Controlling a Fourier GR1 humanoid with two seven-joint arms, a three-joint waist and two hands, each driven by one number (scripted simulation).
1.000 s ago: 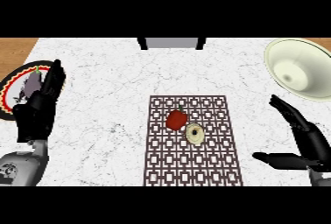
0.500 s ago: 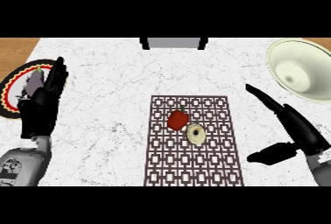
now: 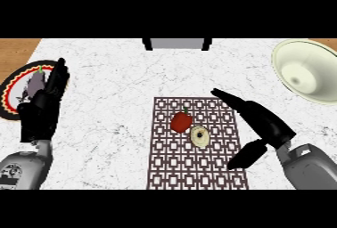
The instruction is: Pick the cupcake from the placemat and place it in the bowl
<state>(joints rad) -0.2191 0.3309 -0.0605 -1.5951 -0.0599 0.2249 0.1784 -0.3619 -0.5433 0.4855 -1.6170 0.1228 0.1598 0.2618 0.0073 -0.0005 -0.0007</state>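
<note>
A patterned plate [image 3: 12,87] lies at the far left. Partly over it rests the left hand [image 3: 43,109], fingers straight, together, pointing up. On the central placemat [image 3: 197,169] the cupcake [image 3: 199,136] touches a red pepper [image 3: 181,121]. The right hand [image 3: 263,122] hovers at the mat's right edge, fingers straight and together, thumb apart, empty. The bowl [image 3: 289,53] sits far right.

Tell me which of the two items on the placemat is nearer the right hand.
The pale cupcake: it lies right of the red item, on the side toward the right hand.
</note>
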